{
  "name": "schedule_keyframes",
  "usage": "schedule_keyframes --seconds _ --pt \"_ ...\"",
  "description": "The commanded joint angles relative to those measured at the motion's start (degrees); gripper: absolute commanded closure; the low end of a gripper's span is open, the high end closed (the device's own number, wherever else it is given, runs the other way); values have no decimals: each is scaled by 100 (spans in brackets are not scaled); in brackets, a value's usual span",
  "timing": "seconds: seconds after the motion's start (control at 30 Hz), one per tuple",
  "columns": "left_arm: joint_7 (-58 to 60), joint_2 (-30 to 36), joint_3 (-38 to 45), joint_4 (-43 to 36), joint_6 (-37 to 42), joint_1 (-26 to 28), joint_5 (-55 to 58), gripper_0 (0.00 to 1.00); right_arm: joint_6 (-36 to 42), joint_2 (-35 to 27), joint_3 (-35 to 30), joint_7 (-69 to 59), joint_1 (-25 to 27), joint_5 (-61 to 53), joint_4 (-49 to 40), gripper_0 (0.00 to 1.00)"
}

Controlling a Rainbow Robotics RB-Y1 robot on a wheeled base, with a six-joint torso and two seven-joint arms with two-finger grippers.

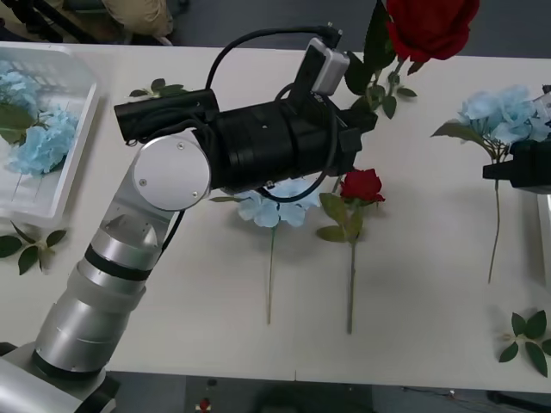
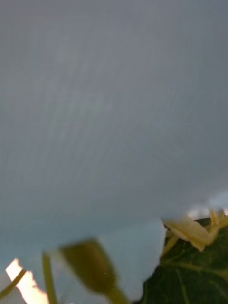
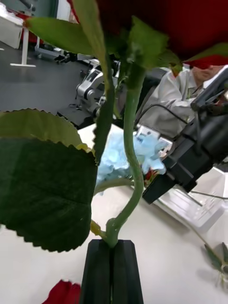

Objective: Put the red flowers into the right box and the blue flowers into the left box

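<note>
A: High over the table, left gripper (image 3: 113, 266) clamps the deep-red fabric rose (image 1: 430, 26) by its green stem.

B: Carry it to the right box next; right gripper (image 1: 516, 168) unreadable.

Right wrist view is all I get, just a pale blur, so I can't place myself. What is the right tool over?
Observer: The right tool holds a blue flower up near the table's right edge.
Operator: And the left arm?
Observer: The left tool is shut on the stem of a red rose, held up off the table.
Operator: Anything else left to sort?
Observer: A second red rose and a second blue flower lie side by side mid-table.
</note>
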Motion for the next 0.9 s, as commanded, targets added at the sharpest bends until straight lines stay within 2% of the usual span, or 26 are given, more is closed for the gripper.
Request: schedule_keyframes --seconds 0.03,0.07,0.1,0.17,0.23,0.4,0.67,0.9 --pt "-229 -29 -241 -147 -236 -14 62 100 -61 -268 -86 -160 -42 28 -92 100" --pt "-238 -29 -276 -121 -253 -14 80 100 -52 -277 -86 -160 -42 28 -92 94" --pt "-229 -20 -294 -77 -262 -14 106 100 -61 -294 -86 -160 -42 37 -92 73" --pt "-238 -29 -311 -6 -271 -14 203 100 -61 -303 -94 -125 -42 107 -92 48" --pt "-256 -29 -311 20 -271 -14 247 100 -61 -303 -94 -98 -42 133 -92 41" --pt "-256 -37 -346 29 -280 -14 256 100 -61 -312 -94 16 -42 300 -92 35" --pt "-256 -37 -346 55 -280 -5 282 100 -8 -347 -103 640 -42 309 -92 33" --pt "-256 -37 -346 55 -280 -5 282 100 203 -347 -218 1844 -42 -605 -92 27"
